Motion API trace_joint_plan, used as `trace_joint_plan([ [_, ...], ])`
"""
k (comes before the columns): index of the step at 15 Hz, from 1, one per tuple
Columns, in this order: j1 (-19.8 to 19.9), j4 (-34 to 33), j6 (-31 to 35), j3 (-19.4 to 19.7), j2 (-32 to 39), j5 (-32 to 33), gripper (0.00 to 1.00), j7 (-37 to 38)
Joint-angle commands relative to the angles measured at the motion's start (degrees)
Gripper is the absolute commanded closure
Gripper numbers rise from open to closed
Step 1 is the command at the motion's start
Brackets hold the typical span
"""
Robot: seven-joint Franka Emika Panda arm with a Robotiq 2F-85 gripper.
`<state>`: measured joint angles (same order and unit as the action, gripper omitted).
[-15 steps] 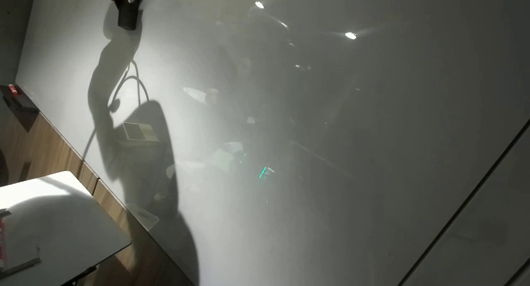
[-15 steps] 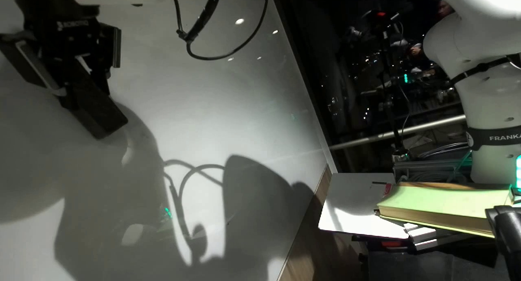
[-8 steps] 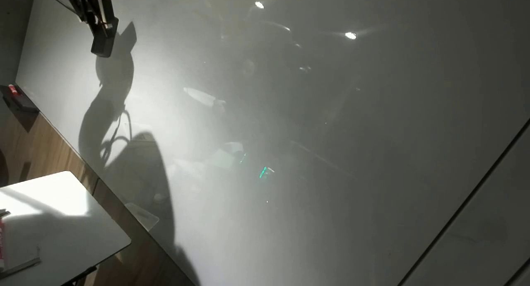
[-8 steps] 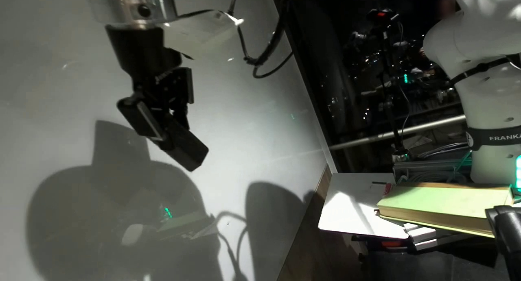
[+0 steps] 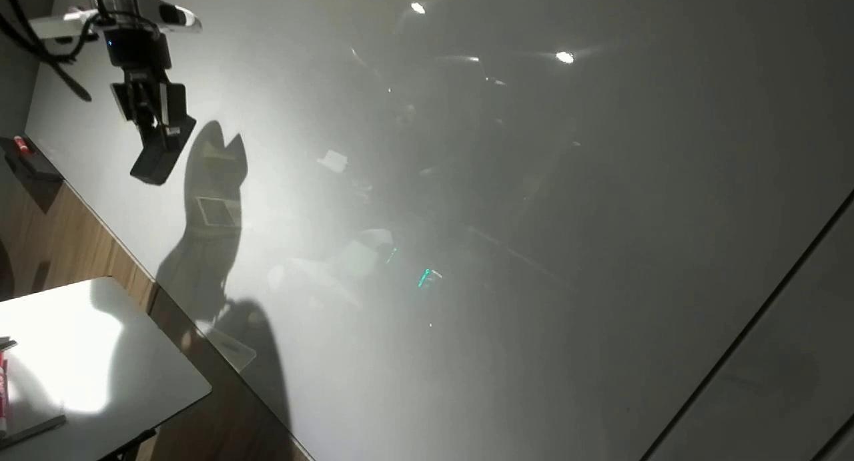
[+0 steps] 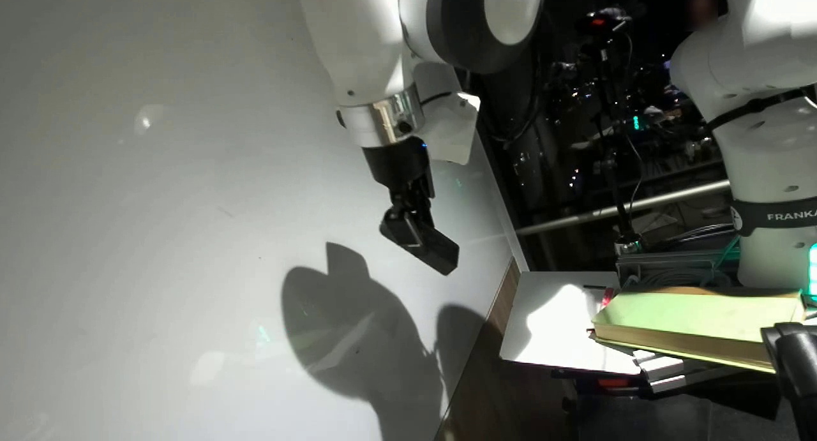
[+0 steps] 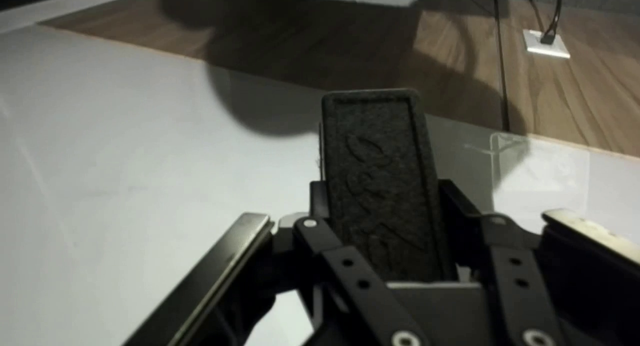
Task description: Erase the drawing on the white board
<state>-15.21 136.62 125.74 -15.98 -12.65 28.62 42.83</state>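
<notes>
The white board (image 5: 534,354) fills most of an exterior view; it also spreads across the left of an exterior view (image 6: 159,205) and the wrist view (image 7: 125,176). My gripper (image 7: 386,198) is shut on a dark block-shaped eraser (image 7: 377,150), gripped by its sides, its long end sticking out beyond the fingers. In both exterior views the eraser (image 5: 162,157) (image 6: 437,251) hangs tilted below the gripper. Its shadow falls well to one side, so it looks apart from the board. The drawing is hidden or out of view.
A wooden panel (image 5: 100,237) runs along the board's lower edge. Beside it stands a small white table (image 5: 153,381); a thick yellow-green book (image 6: 696,313) lies by the table near the robot's base. A dark holder (image 5: 37,164) carries a red marker. Cables loop beside the wrist.
The gripper and eraser have come down and slightly left in an exterior view. In an exterior view they have moved right, toward the small table, and look smaller. The grip is unchanged.
</notes>
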Motion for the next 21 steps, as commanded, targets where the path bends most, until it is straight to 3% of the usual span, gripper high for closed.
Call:
trace_joint_plan([
  [1, 4.4, 11.52, 7.93, 4.44, -3.54, -4.88, 0.7, -6.94],
  [7, 10.89, 23.09, 15.24, 7.93, 0.46, -8.17, 0.7, -13.47],
  [8, 11.25, 20.83, 15.56, 7.54, 3.65, -8.63, 0.7, -13.82],
  [13, 10.91, 21.46, 19.91, 7.03, 5.81, -10.18, 0.7, -14.76],
  [21, 10.95, 13.27, 18.4, 8.55, 11.15, -11.26, 0.7, -19.4],
])
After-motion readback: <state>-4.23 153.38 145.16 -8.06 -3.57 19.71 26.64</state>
